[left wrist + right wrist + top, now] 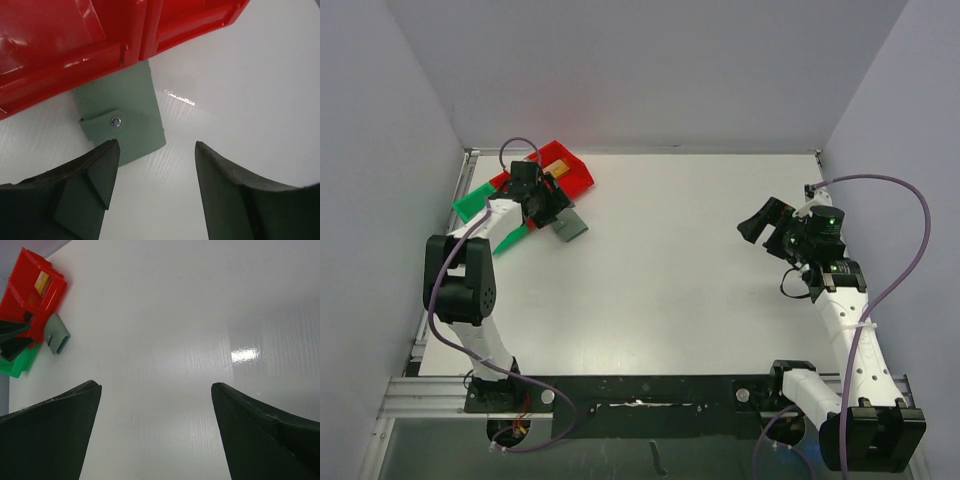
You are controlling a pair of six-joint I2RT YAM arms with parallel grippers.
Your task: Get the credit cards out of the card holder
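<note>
Red bin (17,290): gold card (41,282); card holder (56,335) alongside.

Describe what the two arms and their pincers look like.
The left arm and right arm both have white links with black joint housings. Purple-grey cables loop along each. The left pincer and right pincer have dark, matte, wedge-shaped fingers. A green light glows on the right wrist.
</note>
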